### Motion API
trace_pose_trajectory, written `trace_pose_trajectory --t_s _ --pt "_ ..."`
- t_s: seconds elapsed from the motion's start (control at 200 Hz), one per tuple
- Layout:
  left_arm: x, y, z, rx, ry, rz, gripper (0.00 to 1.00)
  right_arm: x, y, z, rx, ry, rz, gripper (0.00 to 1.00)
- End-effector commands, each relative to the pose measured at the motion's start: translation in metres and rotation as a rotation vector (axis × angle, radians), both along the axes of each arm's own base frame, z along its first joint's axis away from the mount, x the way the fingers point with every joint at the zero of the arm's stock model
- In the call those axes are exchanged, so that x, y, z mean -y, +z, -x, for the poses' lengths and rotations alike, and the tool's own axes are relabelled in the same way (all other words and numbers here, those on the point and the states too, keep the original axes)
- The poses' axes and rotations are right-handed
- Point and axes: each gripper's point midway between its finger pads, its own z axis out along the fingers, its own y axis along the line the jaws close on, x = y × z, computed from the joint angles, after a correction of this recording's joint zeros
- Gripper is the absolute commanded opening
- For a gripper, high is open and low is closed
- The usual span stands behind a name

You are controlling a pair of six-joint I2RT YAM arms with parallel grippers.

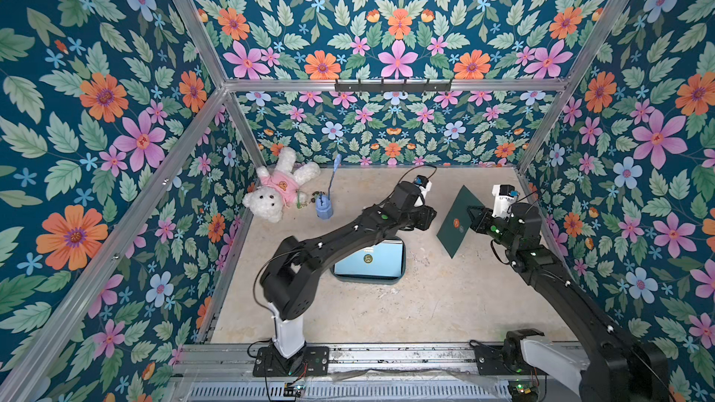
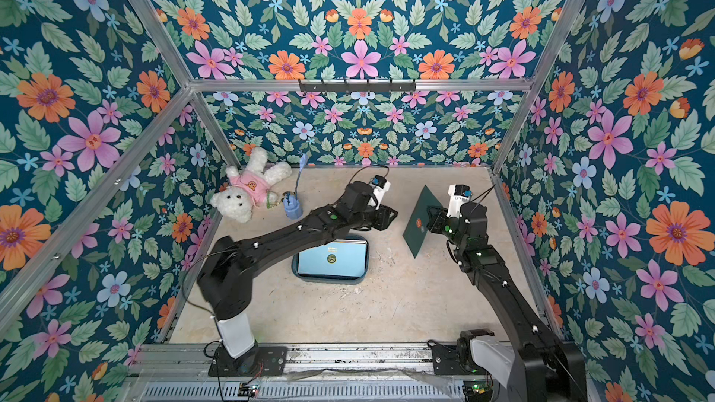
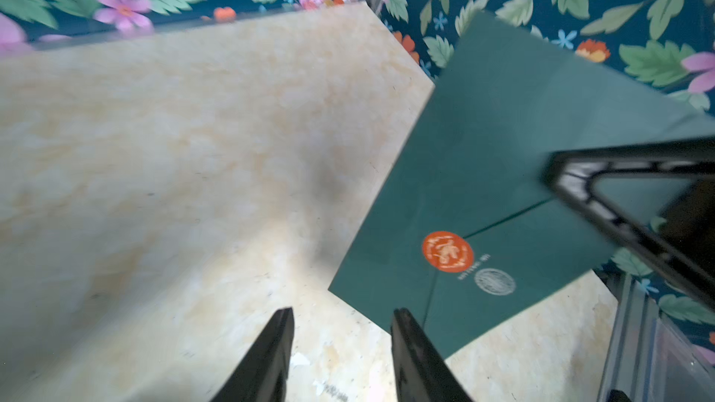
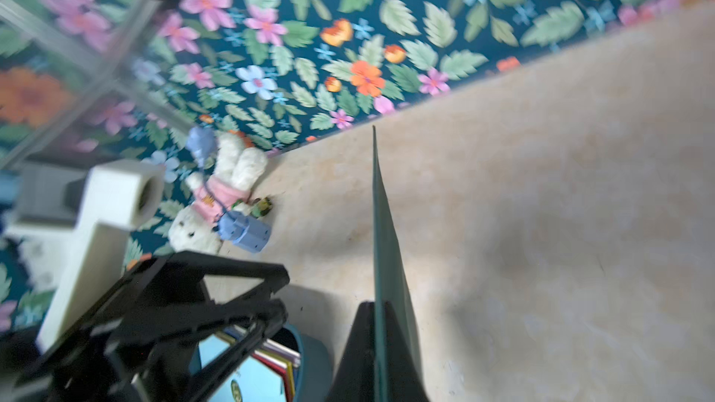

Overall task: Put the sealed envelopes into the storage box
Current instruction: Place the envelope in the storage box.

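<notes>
Dark green paper is the load. The right gripper (image 1: pixel 472 218) is clenched on one edge of the dark green envelope (image 1: pixel 454 237), which stands on edge and extends from the jaws toward the left gripper (image 3: pixel 342 315). The left jaws are released and empty, parted just beside the envelope's near corner. Whether the envelope's lower corner touches the table cannot be told.

Recommended procedure:
1. Keep the left jaws clear of the sheet. The storage box (image 1: pixel 367 281) lies past them from the right jaws, back toward the arm bases.
2. Carry the envelope over the box, then roll the wrist until the sheet lies flat.
3. Align its long sides with the rim. The fit looks close, so a skewed corner would likely ride up on the rim.
4. Lower it onto the light-blue envelope (image 1: pixel 383 264) that tops the stack in the box, then release. Thin paper may sag away from the jaws.
5. The orange seal sticker (image 3: pixel 447 251) faces the left jaws.

Floral wallpaper (image 1: pixel 387 13) on an aluminium frame (image 1: pixel 503 85) encloses the cell. The marbled beige tabletop (image 1: pixel 425 315) is smooth. Far beyond the left jaws lie a white teddy bear (image 1: pixel 271 195) and a small light-blue cup (image 1: pixel 324 208).
</notes>
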Motion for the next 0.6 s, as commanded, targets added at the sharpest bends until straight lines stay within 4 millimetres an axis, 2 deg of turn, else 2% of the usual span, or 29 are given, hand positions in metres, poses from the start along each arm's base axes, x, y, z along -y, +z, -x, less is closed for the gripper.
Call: trace_pose_trajectory --t_s 0.0,0.075,0.14,0.235,0.305,0.435,0.505,0.595 --pt "-0.059 0.021 -0.007 0.076 0.141 -0.004 0.48 -0.026 0.027 0.021 0.177 0.183 0.209 0.00" --pt "-0.110 0.024 -0.005 0.072 0.238 -0.008 0.48 -0.052 0.049 0.031 0.241 0.306 0.268 0.00" --pt "-0.155 0.024 0.001 0.070 0.324 -0.022 0.48 -0.076 0.056 0.040 0.256 0.429 0.335 0.00" --pt "-0.211 0.029 0.017 0.086 0.432 -0.047 0.49 -0.114 0.056 0.055 0.280 0.607 0.468 0.00" --pt "-0.243 0.035 0.032 0.110 0.489 -0.071 0.50 -0.139 0.049 0.068 0.288 0.748 0.557 0.00" --pt "-0.281 0.042 0.055 0.143 0.564 -0.122 0.52 -0.181 0.042 0.087 0.290 0.965 0.649 0.00" --pt "-0.290 0.042 0.066 0.150 0.569 -0.144 0.51 -0.199 0.039 0.092 0.270 1.055 0.677 0.00" --pt "-0.300 0.036 0.077 0.156 0.589 -0.166 0.51 -0.221 0.021 0.098 0.210 1.158 0.769 0.00"
